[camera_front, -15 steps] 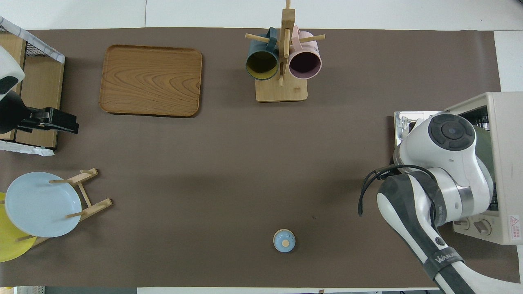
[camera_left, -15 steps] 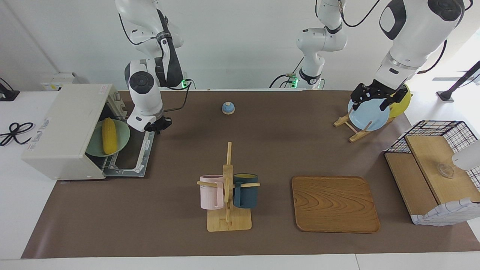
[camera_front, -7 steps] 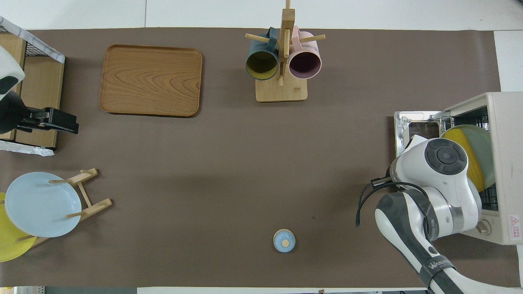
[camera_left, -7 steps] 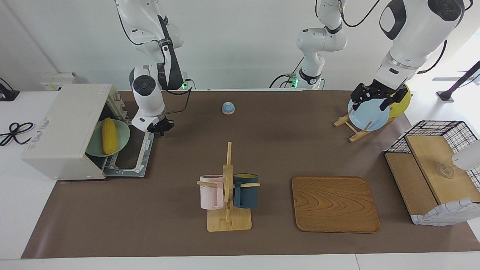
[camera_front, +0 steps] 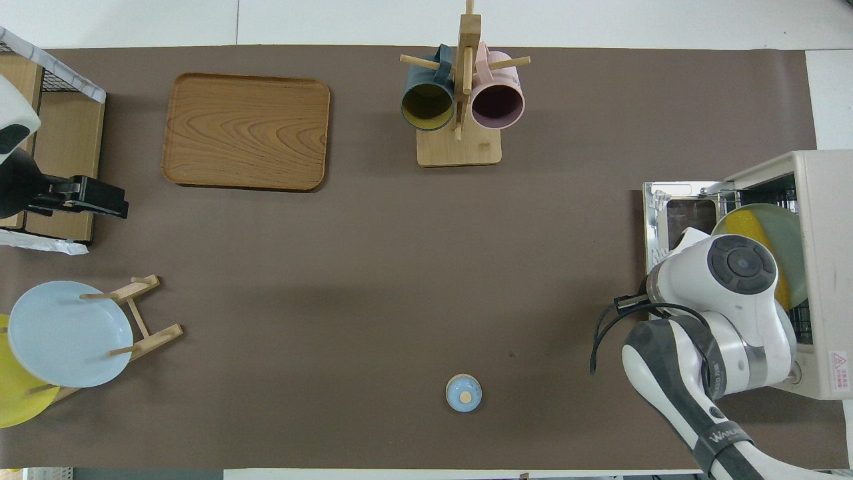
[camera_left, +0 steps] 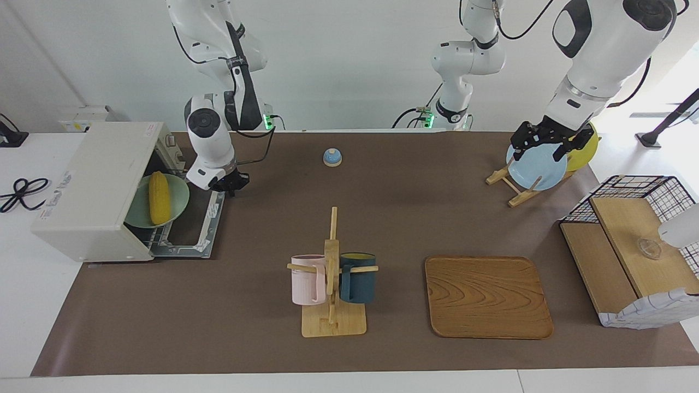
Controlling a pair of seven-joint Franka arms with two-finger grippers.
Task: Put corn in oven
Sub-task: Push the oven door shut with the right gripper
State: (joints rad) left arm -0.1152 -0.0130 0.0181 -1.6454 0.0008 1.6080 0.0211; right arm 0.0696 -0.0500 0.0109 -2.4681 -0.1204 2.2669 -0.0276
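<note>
Corn (camera_left: 159, 197) unmoved in oven (camera_left: 98, 188); right hand (camera_left: 228, 185) has shifted.

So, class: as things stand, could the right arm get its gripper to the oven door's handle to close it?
Probably yes. The right gripper, shut, hangs at the oven door's edge nearest the robots; nothing lies beside the door.

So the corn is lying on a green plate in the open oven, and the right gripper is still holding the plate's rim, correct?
Not quite. The corn does lie on the green plate in the open oven, but the right gripper holds nothing: the facing view shows it shut and clear of the plate, over the edge of the dropped door.
</note>
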